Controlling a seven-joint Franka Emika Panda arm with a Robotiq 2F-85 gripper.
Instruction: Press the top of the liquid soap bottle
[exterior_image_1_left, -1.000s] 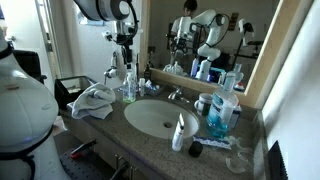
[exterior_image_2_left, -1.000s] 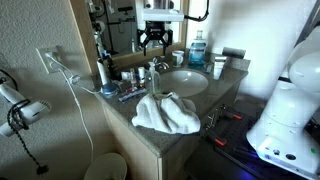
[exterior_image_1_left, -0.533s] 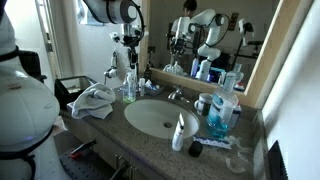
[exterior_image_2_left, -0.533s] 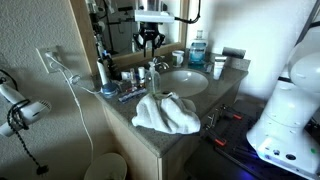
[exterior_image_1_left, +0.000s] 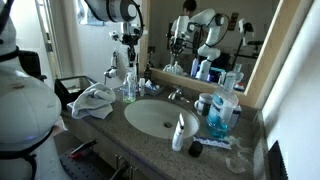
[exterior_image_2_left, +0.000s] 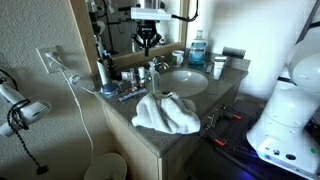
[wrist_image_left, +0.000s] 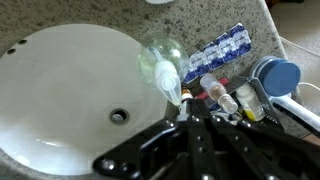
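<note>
The small, slim, clear liquid soap bottle (exterior_image_1_left: 130, 88), with blue-green liquid and a tall white pump, stands on the speckled granite worktop (exterior_image_1_left: 150, 138) at the rim of the white oval basin (wrist_image_left: 70, 90). The black pincer (exterior_image_1_left: 128, 46) hangs above it, fingers pressed together and holding nothing. From the wrist view the pump head looks slightly off the pincer's line. A push landing on the spout could slide off and tip the bottle into the basin or onto the blue foil blister strip (wrist_image_left: 222, 48) nearby.
</note>
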